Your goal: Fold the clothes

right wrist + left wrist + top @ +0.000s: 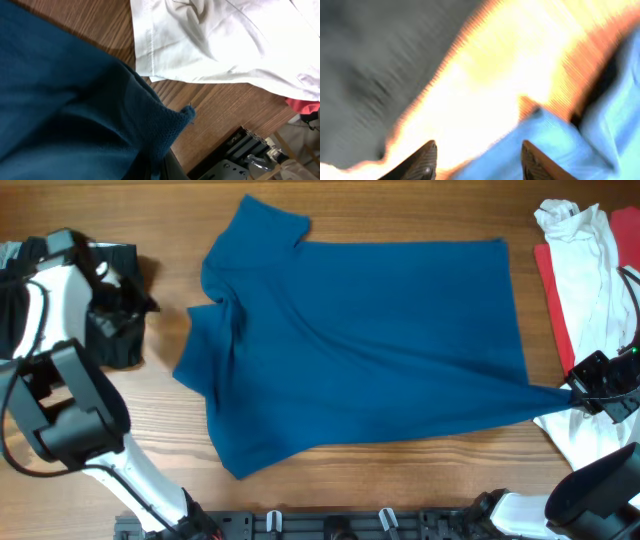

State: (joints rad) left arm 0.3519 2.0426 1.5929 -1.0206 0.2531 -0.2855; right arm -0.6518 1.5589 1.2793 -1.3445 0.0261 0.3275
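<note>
The deep-blue shirt (360,340) lies spread across the middle of the table, collar end to the left. My right gripper (590,395) is shut on the shirt's lower right corner and pulls it out to a point; the pinched fabric (165,130) fills the left part of the right wrist view. My left gripper (477,160) is open and empty, above bright table with blue fabric (555,145) under its right finger; the view is blurred. A white garment (585,240) and a red one (552,290) lie at the right. A black garment (118,310) lies at the left.
The left arm (60,380) stands at the table's left edge over the black garment. A dark rail (350,525) runs along the front edge. The white garment (225,40) lies close beside the held corner. Bare wood (400,210) shows behind the shirt.
</note>
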